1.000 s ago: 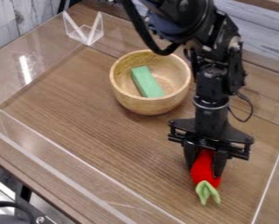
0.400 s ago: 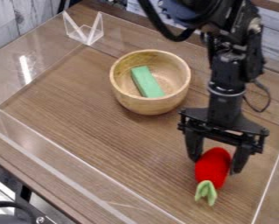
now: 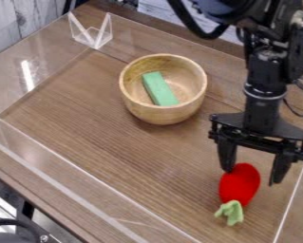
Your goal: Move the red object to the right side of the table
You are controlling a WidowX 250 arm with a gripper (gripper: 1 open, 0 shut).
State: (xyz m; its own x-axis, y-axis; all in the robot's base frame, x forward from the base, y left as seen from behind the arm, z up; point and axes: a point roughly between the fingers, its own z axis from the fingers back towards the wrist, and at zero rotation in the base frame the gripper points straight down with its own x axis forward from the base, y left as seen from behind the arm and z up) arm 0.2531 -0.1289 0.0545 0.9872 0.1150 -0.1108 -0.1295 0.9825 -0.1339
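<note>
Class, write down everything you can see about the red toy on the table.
The red toy is a small, bright red, egg-shaped piece like a strawberry, soft and fabric-looking, with a light green leafy end pointing toward the camera. It lies on its side on the brown wooden table, near the right-hand clear wall. The open gripper hangs just above and behind it, not gripping it.

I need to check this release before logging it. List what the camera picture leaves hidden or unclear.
- Camera view: the arm above the end effector is cut off by the top edge.
- Whether the red object still touches an open finger: too small to tell.
- The table is cut off at the bottom and right edges.
</note>
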